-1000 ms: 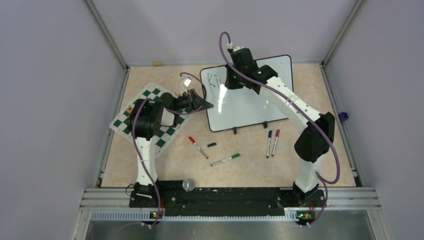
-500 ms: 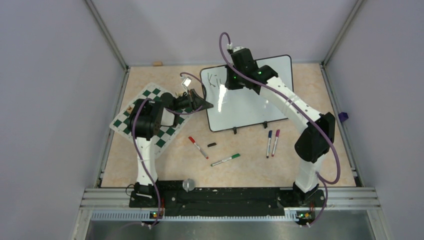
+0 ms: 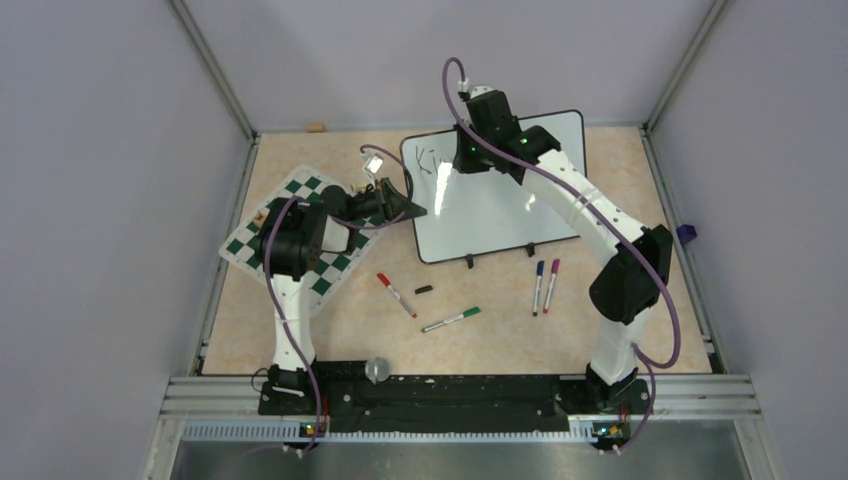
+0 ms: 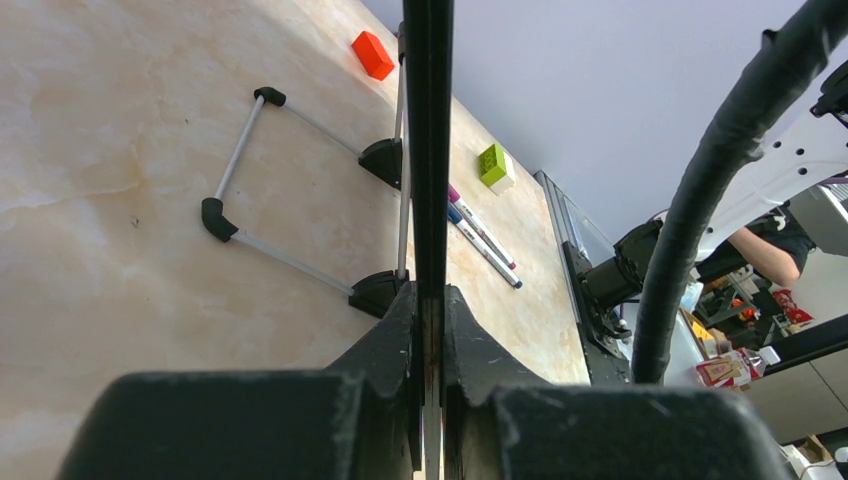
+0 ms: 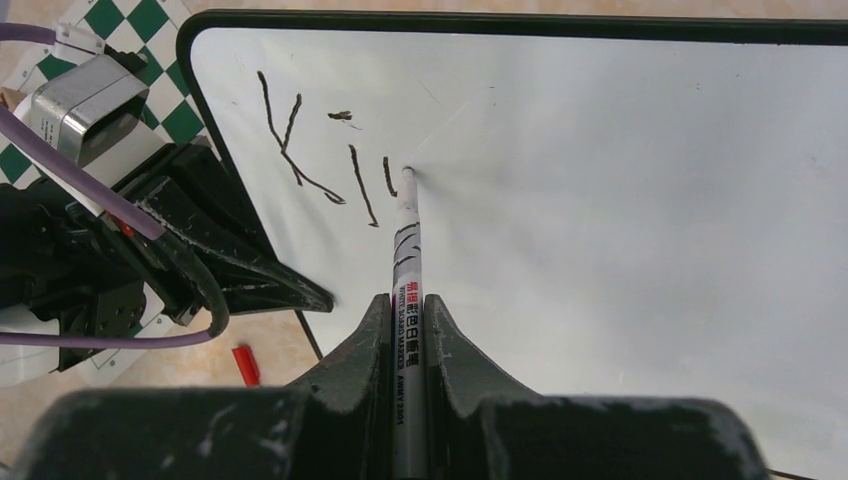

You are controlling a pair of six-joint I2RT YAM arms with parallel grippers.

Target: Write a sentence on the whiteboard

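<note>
Right arm's wrist has nudged a touch to the right along the board since half a second ago, everything else sits the same. Right gripper (image 5: 405, 310) is clamped on a white-barrelled marker (image 5: 405, 240), one finger on each side of the barrel. The marker's tip touches the whiteboard (image 5: 620, 200) just right of the last short stroke. The sentence (image 5: 300, 150) is barely started: a "K", an "i" with its dot, then one more short stroke by the tip, all thin black near the board's far left corner.

Left gripper (image 4: 428, 300) is pinched tight on the board's black frame at the left edge. Its wrist camera sees the board edge-on, as a dark strip running up from between the fingers. From the top camera the board sits at the far middle of the table (image 3: 500, 345), a bit skewed, its two small black feet on the near edge.

Left of it, under the left arm, lies the chess mat (image 3: 312, 186). Loose on the near side of the board are a red marker (image 3: 397, 295), a small black cap (image 3: 424, 290) and a green marker (image 3: 450, 320) — and off to the right a blue marker (image 3: 539, 287) and a pink marker (image 3: 551, 285) lying side by side
</note>
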